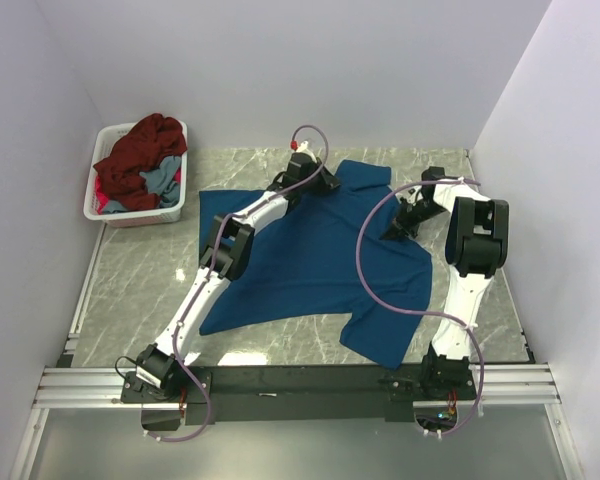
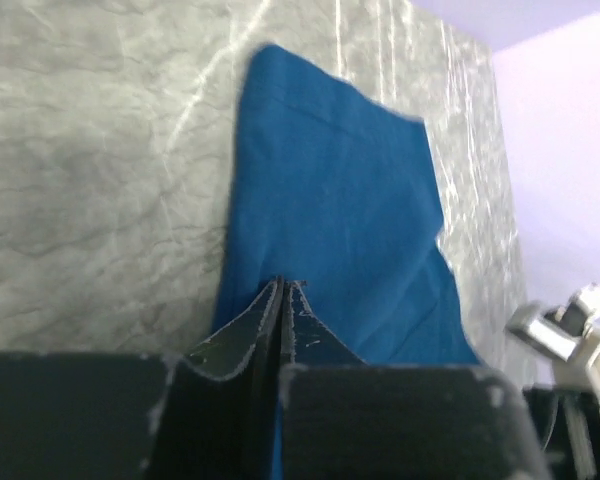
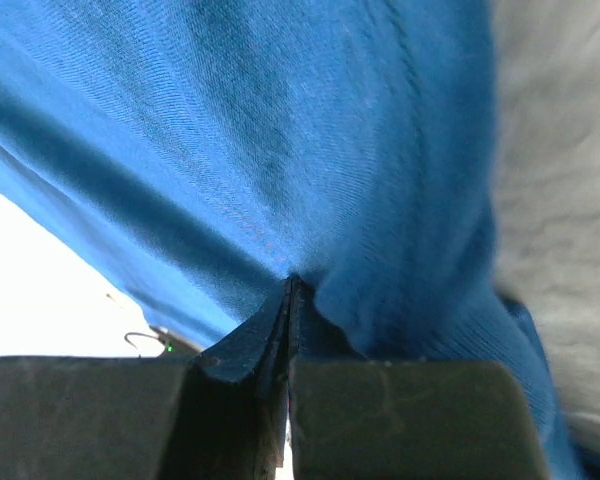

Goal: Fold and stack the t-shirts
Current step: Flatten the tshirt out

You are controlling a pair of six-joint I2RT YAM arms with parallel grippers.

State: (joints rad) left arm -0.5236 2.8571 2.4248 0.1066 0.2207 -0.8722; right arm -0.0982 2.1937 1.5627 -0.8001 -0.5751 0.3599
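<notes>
Pinching the blue t-shirt (image 1: 310, 262), each clamped tight: left hand (image 2: 283, 287), right hand (image 3: 290, 282), seemingly near its far edge.

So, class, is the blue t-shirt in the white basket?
No, the blue t-shirt lies spread on the table, outside the basket.

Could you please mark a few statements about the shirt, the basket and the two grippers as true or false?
1. The deep blue cloth t-shirt lies mostly spread out on the grey marble table. True.
2. The white plastic basket is empty. False: it holds a dark maroon red garment and grey-blue cloth.
3. The left gripper and the right gripper are both shut on the blue t-shirt. True.
4. The basket stands at the table's far right corner. False: it is at the far left.
</notes>
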